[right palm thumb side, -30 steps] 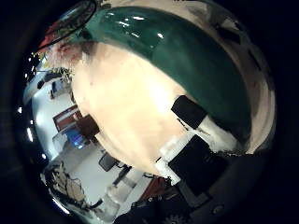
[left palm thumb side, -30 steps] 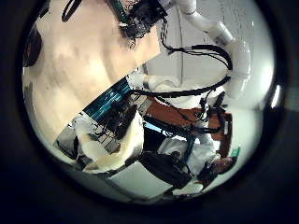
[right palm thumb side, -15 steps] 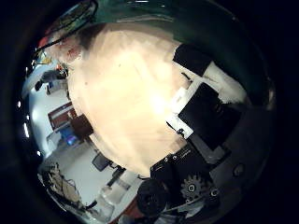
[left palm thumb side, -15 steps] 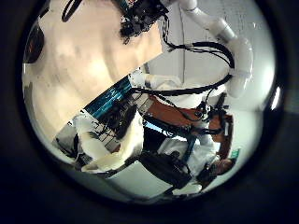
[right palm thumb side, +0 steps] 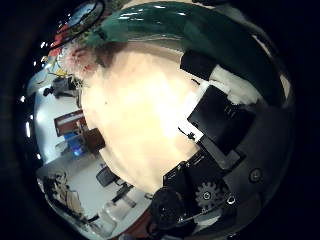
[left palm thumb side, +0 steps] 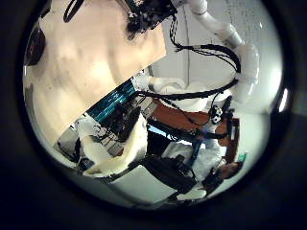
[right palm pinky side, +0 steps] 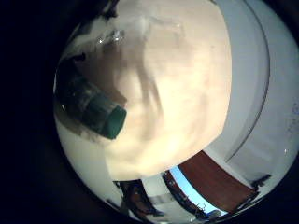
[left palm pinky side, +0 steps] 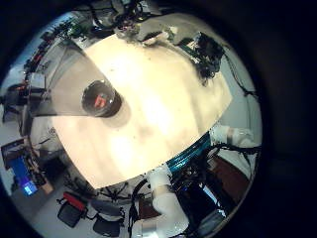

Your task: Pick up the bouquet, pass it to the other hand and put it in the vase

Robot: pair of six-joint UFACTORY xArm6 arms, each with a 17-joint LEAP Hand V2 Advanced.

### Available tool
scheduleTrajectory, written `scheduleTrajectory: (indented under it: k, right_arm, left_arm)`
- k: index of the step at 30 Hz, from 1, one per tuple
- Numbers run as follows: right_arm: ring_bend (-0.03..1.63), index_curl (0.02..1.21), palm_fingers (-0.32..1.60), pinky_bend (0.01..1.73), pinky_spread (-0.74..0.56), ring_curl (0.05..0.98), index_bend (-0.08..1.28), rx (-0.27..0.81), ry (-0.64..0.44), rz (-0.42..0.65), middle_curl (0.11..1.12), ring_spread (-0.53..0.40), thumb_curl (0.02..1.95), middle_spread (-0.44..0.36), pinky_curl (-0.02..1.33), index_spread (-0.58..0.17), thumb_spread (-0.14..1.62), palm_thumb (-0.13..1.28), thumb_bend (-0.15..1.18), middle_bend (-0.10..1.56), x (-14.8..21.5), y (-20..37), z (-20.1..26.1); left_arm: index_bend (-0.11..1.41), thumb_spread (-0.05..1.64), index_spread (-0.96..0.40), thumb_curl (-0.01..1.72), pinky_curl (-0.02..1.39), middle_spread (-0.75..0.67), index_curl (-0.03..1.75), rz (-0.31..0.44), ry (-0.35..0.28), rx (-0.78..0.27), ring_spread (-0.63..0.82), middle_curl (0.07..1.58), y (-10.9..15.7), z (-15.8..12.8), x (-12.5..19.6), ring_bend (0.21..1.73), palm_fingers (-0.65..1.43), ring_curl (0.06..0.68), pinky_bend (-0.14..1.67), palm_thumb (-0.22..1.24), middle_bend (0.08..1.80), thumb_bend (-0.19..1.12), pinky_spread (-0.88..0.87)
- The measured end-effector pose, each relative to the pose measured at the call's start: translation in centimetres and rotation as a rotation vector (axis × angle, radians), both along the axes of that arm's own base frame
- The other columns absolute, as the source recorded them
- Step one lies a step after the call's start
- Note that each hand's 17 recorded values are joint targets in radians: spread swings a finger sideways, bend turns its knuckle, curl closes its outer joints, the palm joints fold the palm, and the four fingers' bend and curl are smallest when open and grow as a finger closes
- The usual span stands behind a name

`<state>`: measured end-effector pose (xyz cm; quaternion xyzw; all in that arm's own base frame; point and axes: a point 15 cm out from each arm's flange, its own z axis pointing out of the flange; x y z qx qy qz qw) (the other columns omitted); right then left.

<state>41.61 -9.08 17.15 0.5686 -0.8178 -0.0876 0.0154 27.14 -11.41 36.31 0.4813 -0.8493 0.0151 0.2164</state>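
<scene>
The bouquet [right palm thumb side: 185, 30] fills the edge of the right thumb side palm view, with its wrapped stem close to the palm and its flowers [right palm thumb side: 85, 45] at the far end. The stem's cut end [right palm pinky side: 98, 110] and clear wrap [right palm pinky side: 121, 47] lie on the table [right palm pinky side: 177, 103]. My right hand's fingers [right palm thumb side: 222, 110] are curled in against the stem. The vase [left palm pinky side: 99, 99] stands upright on the table, seen from above by the left palm. The right hand [left palm pinky side: 203, 55] is low at the table's far side. My left hand [left palm thumb side: 115, 153] is relaxed and holds nothing.
The table's edge [left palm pinky side: 193, 149] runs near a white arm base [left palm pinky side: 233, 137]. Chairs and room clutter [left palm pinky side: 74, 203] stand beyond the table. A wide stretch of tabletop [left palm pinky side: 158, 99] lies between the vase and the right hand.
The right hand's fingers have moved further up in its thumb side view and curled toward the bouquet's stem. The left palm's view has barely shifted.
</scene>
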Motion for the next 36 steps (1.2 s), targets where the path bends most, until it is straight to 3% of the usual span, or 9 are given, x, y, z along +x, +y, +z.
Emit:
scheduleTrajectory:
  k: [7, 15, 27, 36]
  right_arm:
    - [1.45, 0.87, 1.15, 1.55, -0.2, 0.568, 1.13, -0.002, -0.053, 0.023, 0.77, -0.186, 0.71, -0.134, 0.35, -0.256, 0.92, 1.15, 0.06, 1.33, -1.5, -0.7, 5.5]
    - [1.47, 0.87, 1.15, 1.53, -0.18, 0.6, 1.16, 0.041, -0.214, 0.014, 0.77, -0.178, 0.8, -0.118, 0.4, -0.229, 0.89, 1.16, 0.04, 1.35, -2.3, -1.8, 12.8]
    - [1.48, 0.85, 1.15, 1.49, -0.17, 0.62, 1.19, 0.333, -0.509, 0.018, 0.75, -0.173, 0.92, -0.109, 0.46, -0.209, 0.87, 1.16, 0.02, 1.37, -4.7, 0.9, 23.0]
    - [1.48, 0.83, 1.16, 1.45, -0.17, 0.626, 1.21, 0.545, -0.759, 0.093, 0.73, -0.169, 1.01, -0.106, 0.52, -0.199, 0.85, 1.16, 0.01, 1.38, -7.1, 3.6, 30.7]
  left_arm:
    - [0.18, 1.14, 0.01, 0.31, 0.16, 0.38, 0.37, 0.006, -0.016, 0.006, 0.59, 0.3, -0.1, 0.7, 0.2, 0.43, 0.11, 0.203, 0.33, 0.35, 0.19, -0.02, 0.64]
    - [0.19, 1.14, 0.01, 0.31, 0.16, 0.38, 0.37, 0.02, -0.028, 0.015, 0.58, 0.3, -0.7, 1.9, 0.7, 0.43, 0.12, 0.202, 0.33, 0.35, 0.19, -0.02, 0.63]
    - [0.18, 1.14, 0.01, 0.31, 0.16, 0.36, 0.37, 0.05, -0.035, -0.041, 0.57, 0.31, -1.9, 5.1, 2.2, 0.43, 0.15, 0.203, 0.33, 0.35, 0.19, -0.02, 0.62]
    - [0.18, 1.14, 0.04, 0.31, 0.16, 0.36, 0.37, 0.114, 0.037, -0.258, 0.57, 0.31, -3.3, 9.2, 3.0, 0.44, 0.16, 0.205, 0.33, 0.36, 0.19, -0.02, 0.61]
